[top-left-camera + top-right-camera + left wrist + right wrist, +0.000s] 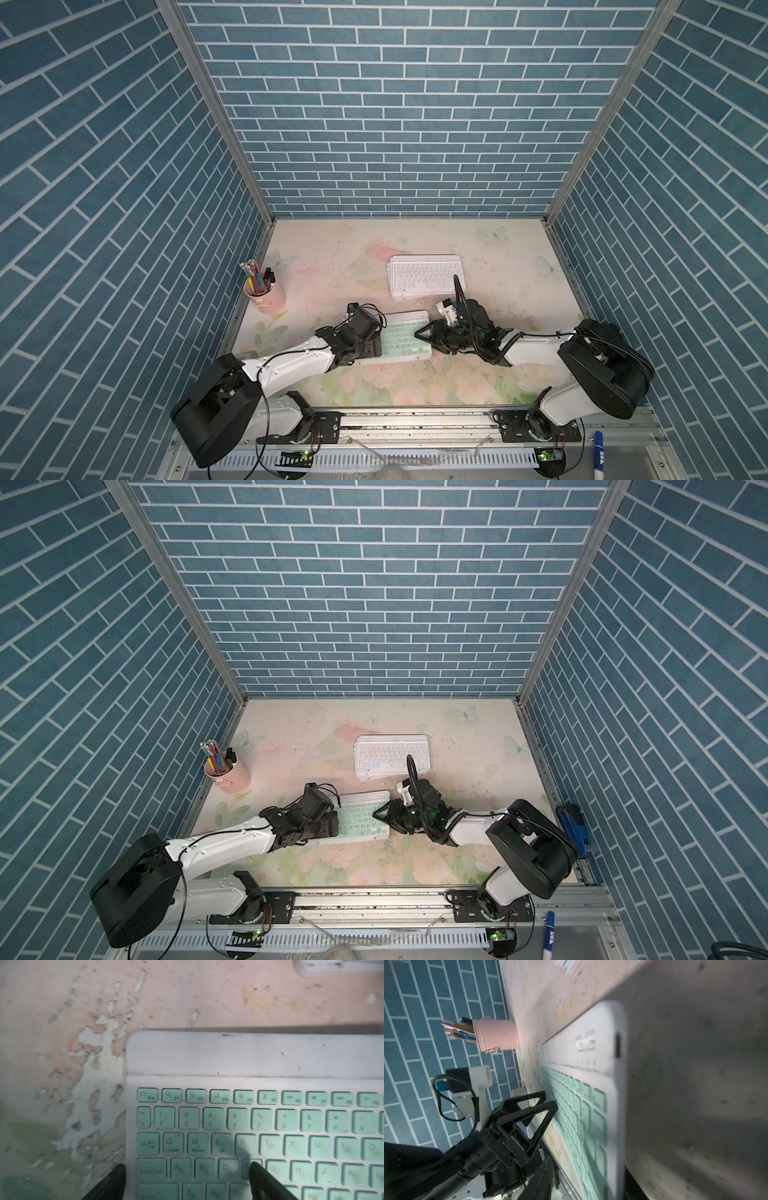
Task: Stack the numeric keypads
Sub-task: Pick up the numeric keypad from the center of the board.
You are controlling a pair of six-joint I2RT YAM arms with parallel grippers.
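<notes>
Green keypad (399,340) sits mid-width, toward the tabletop (519,286) front edge. Likely the last one off the stack (426,276), which is white-keyed on top and lies just behind, toward the back.

Left hand (187,1165) spread across the keypad's left short edge. Right hand (420,335) at its right edge, grip unclear.

Bare surface between keypad and stack. Pencil cup (268,297) well apart, by the left edge.

Both top views are taken from high above the robot's side, angled down at the table (457,386) and back wall (395,124), so pretty much everything is shared. The green keypad (249,1055) is seen close-up from above in the left wrist view, and edge-on, rolled sideways, in the right wrist view.
</notes>
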